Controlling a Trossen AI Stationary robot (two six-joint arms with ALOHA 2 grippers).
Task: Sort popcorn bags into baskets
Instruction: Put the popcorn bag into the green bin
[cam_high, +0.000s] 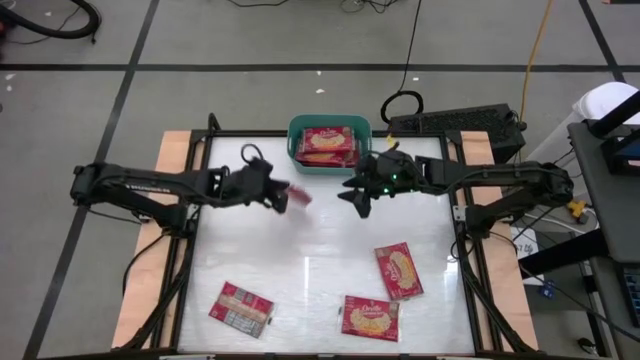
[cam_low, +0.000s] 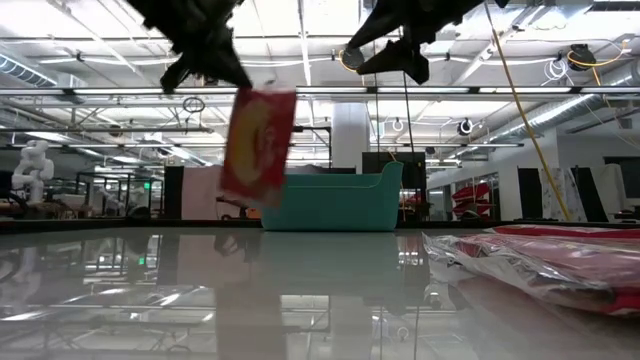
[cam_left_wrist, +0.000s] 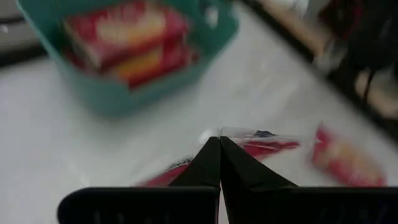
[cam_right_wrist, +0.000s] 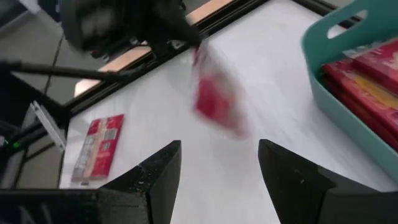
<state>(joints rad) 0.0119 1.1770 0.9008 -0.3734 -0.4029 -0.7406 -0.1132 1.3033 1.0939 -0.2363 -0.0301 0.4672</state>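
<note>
Carrying one popcorn bag (cam_high: 298, 197) toward the basket (cam_high: 296, 128): pinched at its top edge by the left gripper (cam_high: 281, 195), hanging clear of the table, just short of the basket's near-left corner. Judged next: swing over the rim, then release onto the bags already inside. Reaching in level from the basket's left. Hovering beside the basket's near-right corner, the right gripper (cam_high: 352, 199), fingers spread, empty.

Both arms reach inward above the desk, left gripper (cam_high: 283, 194) raised with jaws pinched together, right gripper (cam_high: 357, 200) jaws apart.
</note>
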